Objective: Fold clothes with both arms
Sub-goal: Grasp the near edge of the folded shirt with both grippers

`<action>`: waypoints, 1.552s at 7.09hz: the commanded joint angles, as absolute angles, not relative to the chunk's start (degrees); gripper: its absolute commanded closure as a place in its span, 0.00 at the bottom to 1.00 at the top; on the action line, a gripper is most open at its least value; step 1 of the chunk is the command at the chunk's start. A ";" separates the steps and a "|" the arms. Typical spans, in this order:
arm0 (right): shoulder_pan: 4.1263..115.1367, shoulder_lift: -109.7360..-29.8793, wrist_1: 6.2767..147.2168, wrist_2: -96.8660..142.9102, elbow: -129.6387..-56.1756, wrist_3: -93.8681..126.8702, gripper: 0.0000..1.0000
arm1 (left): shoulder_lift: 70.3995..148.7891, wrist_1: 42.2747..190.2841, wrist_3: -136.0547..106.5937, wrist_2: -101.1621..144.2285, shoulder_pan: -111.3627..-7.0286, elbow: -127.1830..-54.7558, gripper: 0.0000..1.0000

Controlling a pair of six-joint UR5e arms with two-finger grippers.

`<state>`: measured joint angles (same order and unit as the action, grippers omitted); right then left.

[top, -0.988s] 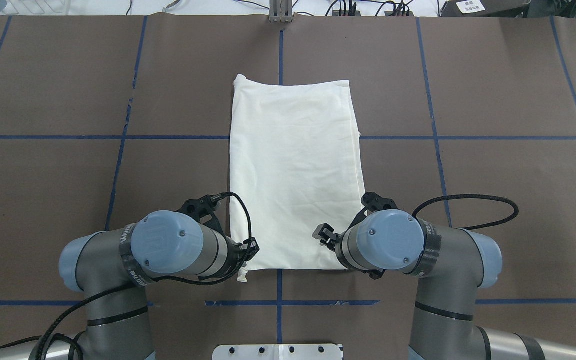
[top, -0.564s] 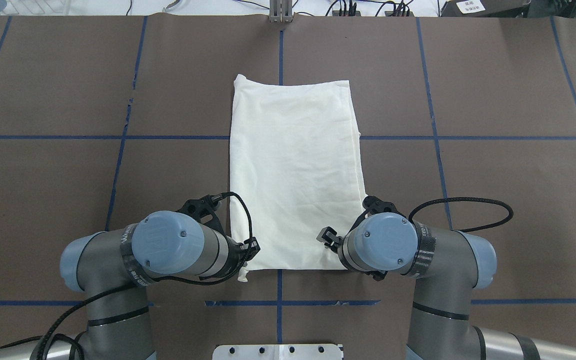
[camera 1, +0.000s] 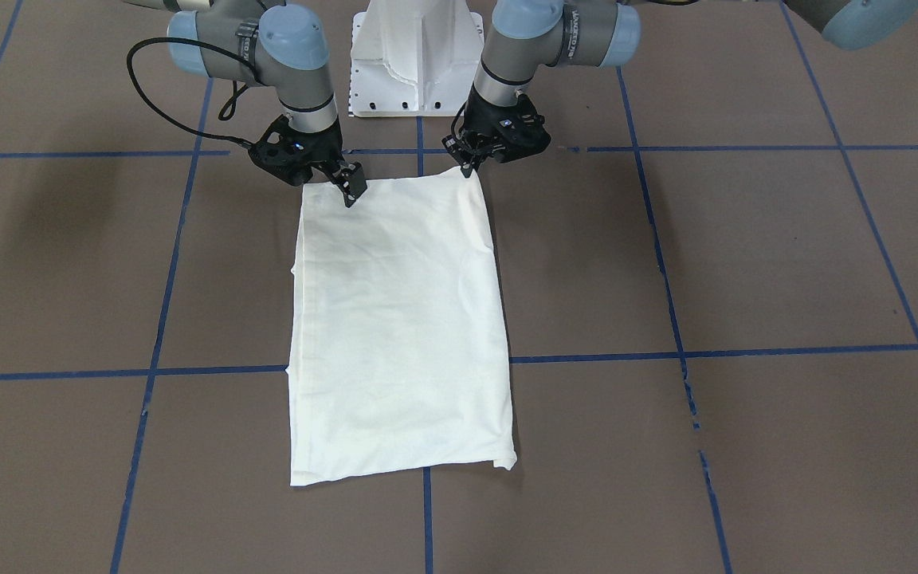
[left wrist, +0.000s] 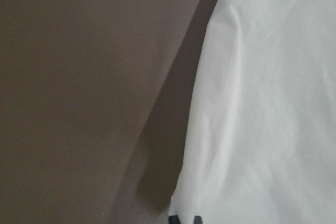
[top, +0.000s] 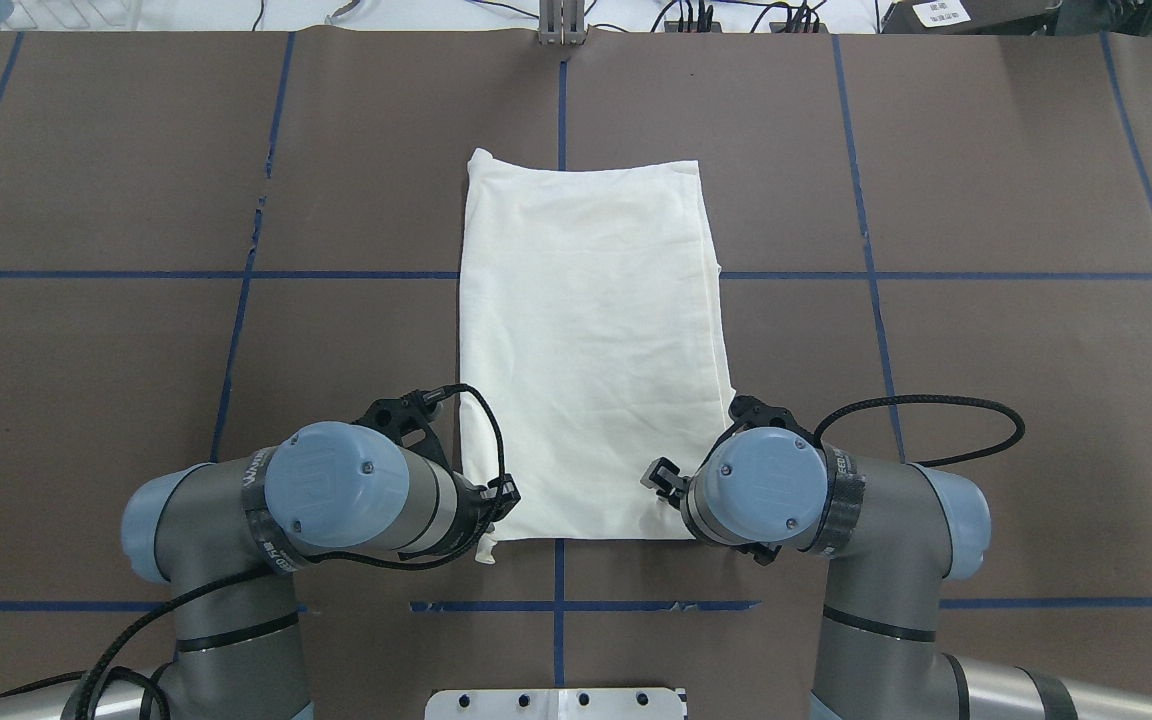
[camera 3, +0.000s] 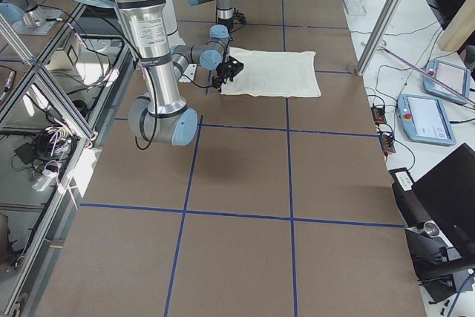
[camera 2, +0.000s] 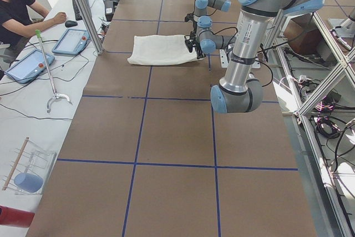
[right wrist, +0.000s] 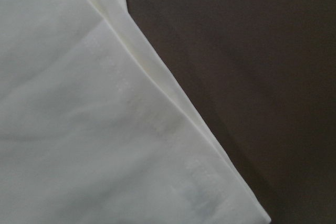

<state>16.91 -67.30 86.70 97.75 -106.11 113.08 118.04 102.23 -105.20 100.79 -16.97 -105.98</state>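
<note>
The cream-white shirt (top: 591, 340) lies plain side up, folded into a long rectangle on the brown table (camera 1: 746, 263). Both arms stand at its robot-side edge. My left gripper (camera 1: 471, 166) is at the shirt's left near corner, and in the left wrist view its tips (left wrist: 184, 217) sit close together at the raised cloth edge (left wrist: 210, 129), shut on it. My right gripper (camera 1: 339, 185) hangs over the right near corner with its jaws apart and one finger (top: 654, 470) above the fabric. The right wrist view shows the layered shirt edge (right wrist: 157, 103) and bare table.
The white pedestal base (camera 1: 419, 56) stands behind the shirt's near edge. Blue tape lines (top: 866, 275) grid the table. A black cable (top: 936, 400) loops beside the right arm. A person (camera 2: 16, 9) sits at a side desk with tablets (camera 2: 72, 41).
The right arm has shifted slightly right and toward the shirt's near corner. The left arm and the shirt have not moved.
</note>
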 commanded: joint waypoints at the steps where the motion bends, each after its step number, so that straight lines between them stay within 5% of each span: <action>1: 16.88 -67.15 86.92 97.82 -106.08 113.12 0.19 | 118.04 102.22 -105.21 100.72 -16.96 -106.00 1.00; 2: 16.88 -67.15 86.84 97.91 -106.08 112.85 0.50 | 118.04 102.22 -105.21 100.72 -16.96 -106.00 1.00; 5: 16.96 -66.97 86.66 98.52 -106.35 112.50 0.96 | 118.12 102.22 -105.21 100.63 -16.96 -106.00 1.00; 11: 18.37 -65.74 86.13 98.60 -107.05 110.48 1.00 | 117.78 102.22 -105.21 100.81 -16.96 -107.31 1.00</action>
<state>17.98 -65.47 86.29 97.83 -106.60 110.67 118.19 102.22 -105.23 100.78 -17.04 -106.68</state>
